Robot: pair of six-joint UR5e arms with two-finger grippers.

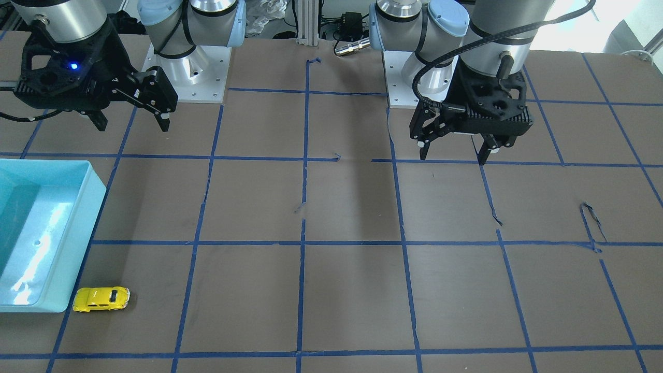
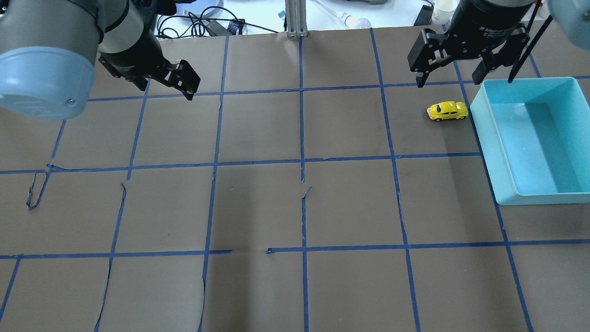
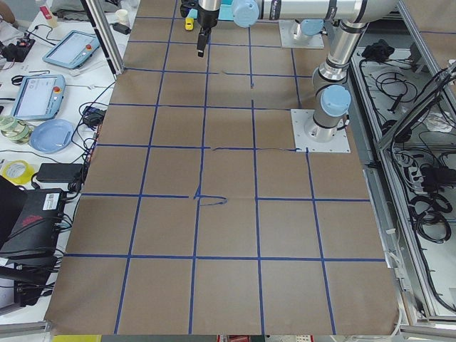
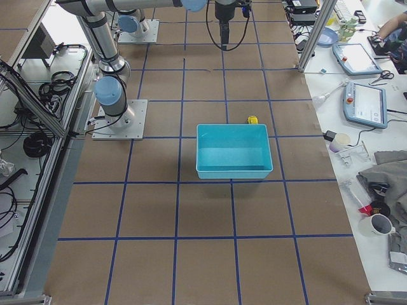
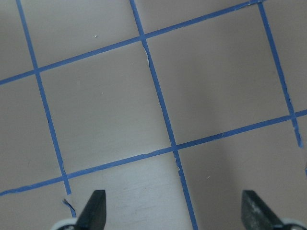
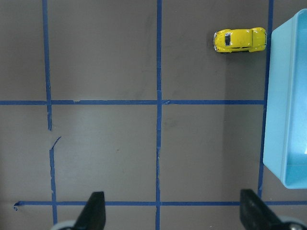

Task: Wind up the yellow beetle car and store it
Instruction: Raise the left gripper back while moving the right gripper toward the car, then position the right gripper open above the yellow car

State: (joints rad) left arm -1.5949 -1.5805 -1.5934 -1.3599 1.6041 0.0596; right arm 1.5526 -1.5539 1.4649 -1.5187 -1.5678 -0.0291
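Entry: both sets of jaws stand released and empty; the left jaws hang over bare worktop (image 2: 258, 207) well apart from everything, fingertips (image 5: 96, 211) spread wide; the right jaws hover above the worktop near the yellow beetle car (image 2: 447, 111), which has not yet been touched. The car stands on its wheels on the worktop, one end just beside the outer wall of the teal bin (image 2: 491, 147); whether it touches the wall I cannot tell. In my right wrist view the car sits high and to the right, far from the midline between my fingertips. Step in hand, as I judge it: reach and grasp with the right jaws. Method: first centre over the roof; orient the wrist so the fingers close across the two long flanks, since one end has the bin wall close against it and leaves no room for a finger; descend straight; grip low on the doors, as the body looks glossy and rounded and may squirt out upward; close gently. Keep the wheels on the worktop afterwards, since winding probably means dragging it backward.
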